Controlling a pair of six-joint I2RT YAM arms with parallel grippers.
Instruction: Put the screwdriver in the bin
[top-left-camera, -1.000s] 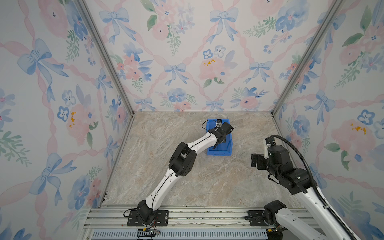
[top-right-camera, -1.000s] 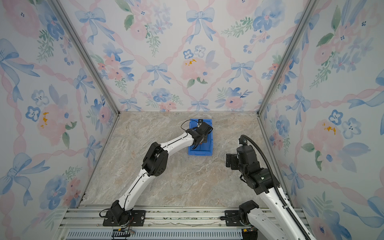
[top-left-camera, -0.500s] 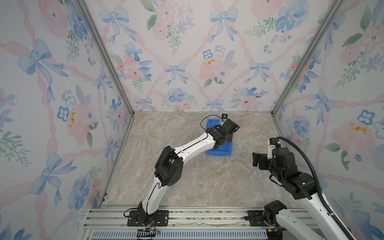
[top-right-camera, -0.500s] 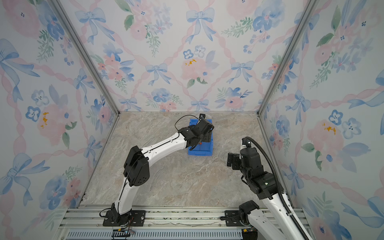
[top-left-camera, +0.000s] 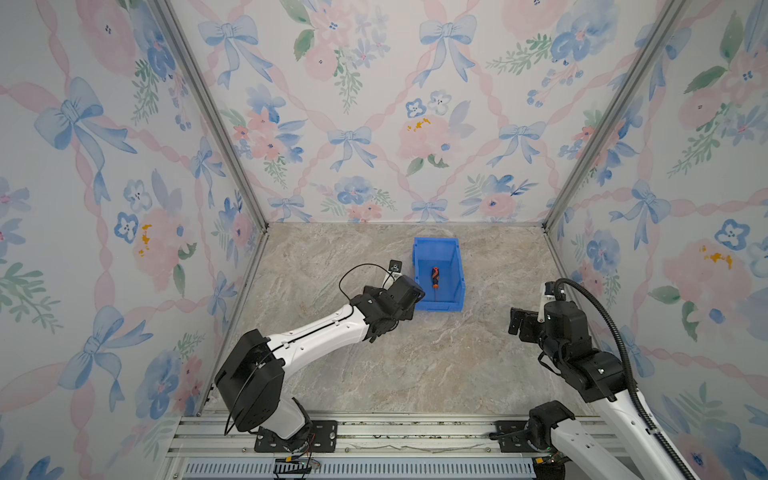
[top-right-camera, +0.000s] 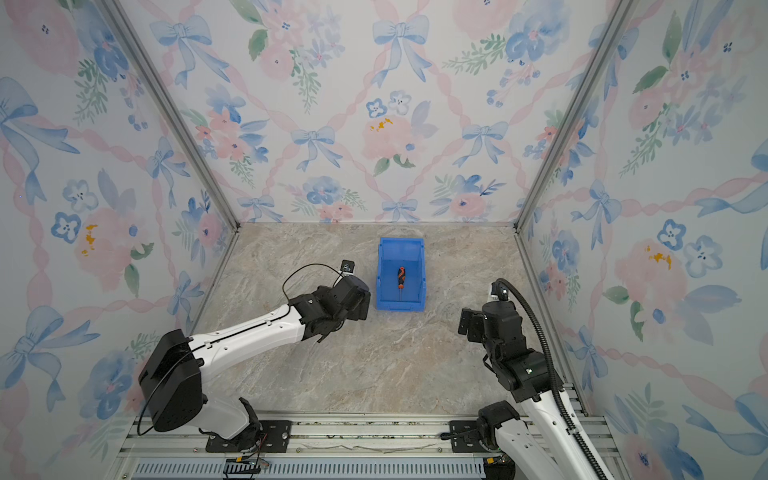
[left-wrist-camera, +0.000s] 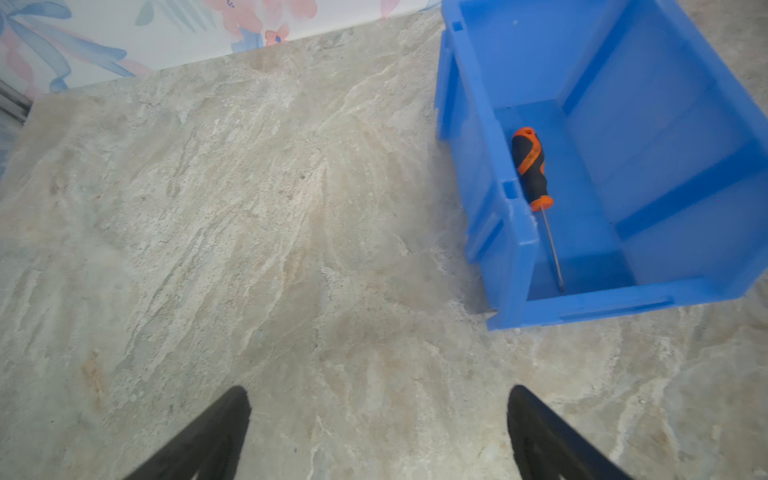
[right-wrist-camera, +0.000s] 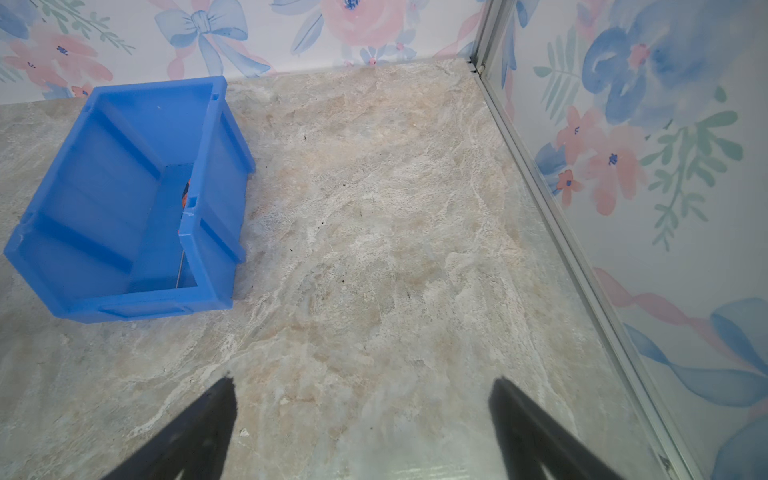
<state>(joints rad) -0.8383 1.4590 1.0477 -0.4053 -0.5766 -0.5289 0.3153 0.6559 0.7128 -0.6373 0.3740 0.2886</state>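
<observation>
Inside the bin (left-wrist-camera: 665, 124), the screwdriver (left-wrist-camera: 530, 166) lies flat, tip toward the low front wall. The left claw (left-wrist-camera: 378, 390) is wide and empty near the bin's corner; the right claw (right-wrist-camera: 363, 380) is wide, empty and well apart. Risk: a careless left-arm swing clips the bin, shoving or tipping it.

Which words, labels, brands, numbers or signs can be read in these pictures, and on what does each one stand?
None can be read.
What may be a small mark on the handle of the screwdriver: too blurred to read.
The bin: no label shows.
The wallpaper: only flowers and bows, no words.
</observation>
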